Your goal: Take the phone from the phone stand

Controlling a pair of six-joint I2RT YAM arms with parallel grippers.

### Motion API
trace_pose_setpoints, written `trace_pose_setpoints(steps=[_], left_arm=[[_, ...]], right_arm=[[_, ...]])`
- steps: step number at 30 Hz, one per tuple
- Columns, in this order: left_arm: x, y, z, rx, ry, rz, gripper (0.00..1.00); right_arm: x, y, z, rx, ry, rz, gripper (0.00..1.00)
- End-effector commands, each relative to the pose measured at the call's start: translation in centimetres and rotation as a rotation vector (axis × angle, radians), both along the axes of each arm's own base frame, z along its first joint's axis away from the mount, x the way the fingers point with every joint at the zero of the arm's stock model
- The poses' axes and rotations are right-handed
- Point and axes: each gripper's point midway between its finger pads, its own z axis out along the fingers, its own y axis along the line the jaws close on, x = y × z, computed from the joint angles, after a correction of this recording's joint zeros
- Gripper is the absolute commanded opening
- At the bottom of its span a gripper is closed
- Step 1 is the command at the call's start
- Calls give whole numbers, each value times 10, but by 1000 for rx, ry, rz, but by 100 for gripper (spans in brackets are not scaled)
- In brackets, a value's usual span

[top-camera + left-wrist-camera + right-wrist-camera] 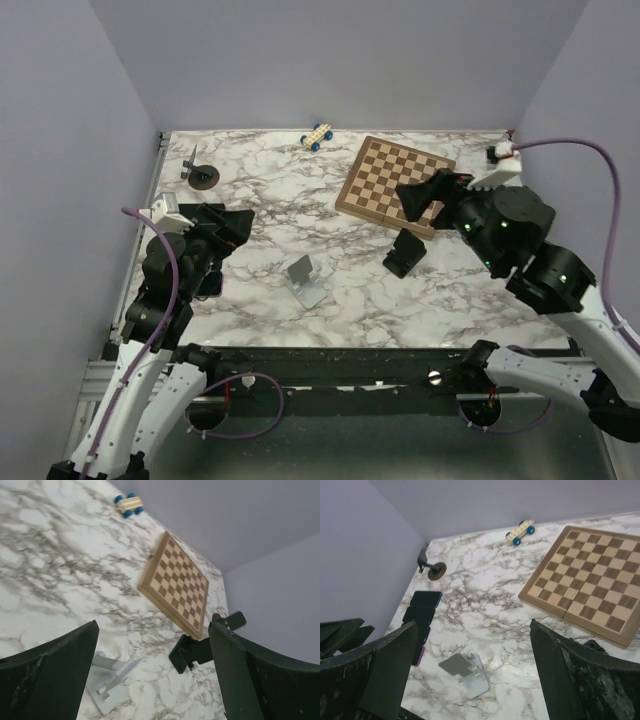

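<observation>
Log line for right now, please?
stand: empty | phones: flat, left of stand | left hand: open | right hand: open

The phone stand point(306, 280) sat on the worktop point(260, 200), low in the centre of the top view. The chessboard point(392, 185) lay to its upper right, with a small holder point(405, 255) just below the board's near edge. A toy car point(317, 136) stood at top centre and a round-based stand point(198, 172) at upper left. A row of phones point(421, 614) lay along the left edge, left of the phone stand.
</observation>
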Motion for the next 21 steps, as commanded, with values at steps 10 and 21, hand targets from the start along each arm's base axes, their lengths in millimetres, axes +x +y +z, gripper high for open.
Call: trace_pose_setpoints(steps=[10,21], left_arm=[[-66,-86,180,199,-615,-449,99],[-130,-50,259,264,-977,-408,99]], right_arm=[[-60,-133,77,50,-263,-256,100],[-97,-166,105,150,-462,-224,100]])
